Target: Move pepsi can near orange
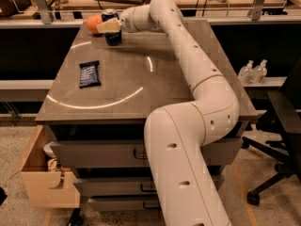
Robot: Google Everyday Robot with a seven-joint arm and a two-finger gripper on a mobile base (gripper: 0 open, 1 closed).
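The pepsi can, dark blue with a silver top, stands upright at the far left corner of the grey table. The orange sits just left of it, almost touching. My gripper reaches in from the right and is open around the can's upper half, with one beige finger across its front. The can's base is at or just above the tabletop. The can's middle is hidden by the finger.
A flat dark blue snack bar wrapper lies on the left part of the table. The white arm spans the table's right half. A cardboard box stands on the floor at the left, and an office chair at the right.
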